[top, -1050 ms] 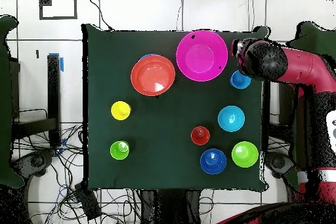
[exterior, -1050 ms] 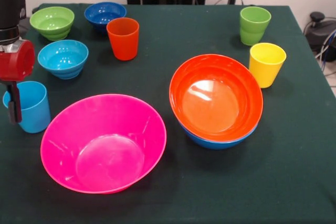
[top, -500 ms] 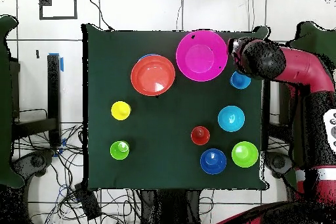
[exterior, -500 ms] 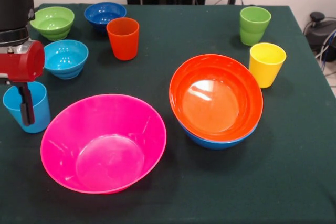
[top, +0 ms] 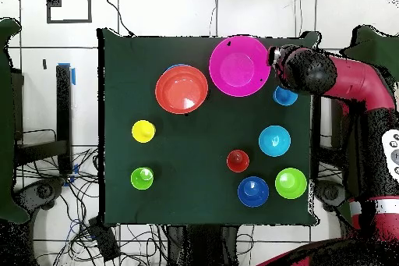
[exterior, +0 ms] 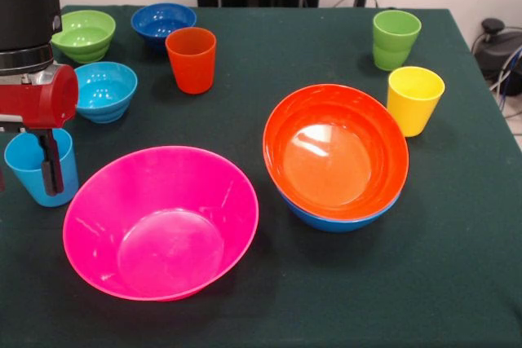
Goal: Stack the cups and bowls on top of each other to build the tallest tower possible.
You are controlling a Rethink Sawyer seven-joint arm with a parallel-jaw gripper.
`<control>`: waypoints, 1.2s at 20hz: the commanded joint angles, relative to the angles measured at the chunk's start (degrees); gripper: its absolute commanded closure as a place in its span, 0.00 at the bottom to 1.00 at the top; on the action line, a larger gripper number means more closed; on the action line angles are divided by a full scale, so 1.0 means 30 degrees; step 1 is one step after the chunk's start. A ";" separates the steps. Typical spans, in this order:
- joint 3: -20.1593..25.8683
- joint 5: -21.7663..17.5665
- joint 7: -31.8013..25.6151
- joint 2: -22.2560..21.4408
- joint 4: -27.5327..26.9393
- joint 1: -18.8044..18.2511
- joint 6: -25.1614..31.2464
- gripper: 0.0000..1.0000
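My gripper (exterior: pixel 26 170) hangs at the table's left edge, open, above the table on the near side of the light blue cup (exterior: pixel 33 177); one finger (exterior: pixel 51 165) shows in front of the cup. Right beside them the big pink bowl (exterior: pixel 161 222) sits alone. At centre right the orange bowl (exterior: pixel 334 152) lies tilted inside the blue bowl (exterior: pixel 336 220). The orange cup (exterior: pixel 191 59), green cup (exterior: pixel 395 38) and yellow cup (exterior: pixel 414 99) stand upright and apart. The small green (exterior: pixel 83 34), dark blue (exterior: pixel 163 20) and light blue bowls (exterior: pixel 104 90) sit at the back left.
Overhead, my arm (top: pixel 308 69) reaches in over the table's right edge beside the pink bowl (top: pixel 239 65). The dark green cloth (exterior: pixel 269 307) ends at the table edges. Cables lie on the floor around the table.
The gripper has moved right along the table's left edge, toward the pink bowl, its finger crossing in front of the light blue cup. No cup or bowl has moved.
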 commanded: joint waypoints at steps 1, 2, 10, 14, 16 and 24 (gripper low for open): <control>0.0368 -0.0737 -0.4281 0.1097 0.1114 0.0372 -0.0127 0.00; 0.0389 -0.0725 -0.4313 0.1113 0.1118 0.0345 -0.0134 0.00; 0.0013 -0.0714 -0.3602 0.0573 0.1421 0.0609 0.0088 0.00; -0.0188 -0.0721 -0.3018 0.0298 0.1672 0.0791 -0.0002 0.00; -0.0153 -0.0701 -0.3104 0.0373 0.1563 0.0801 0.0064 0.00; -0.0219 -0.0619 -0.2859 0.0161 0.1763 0.0861 0.0145 0.00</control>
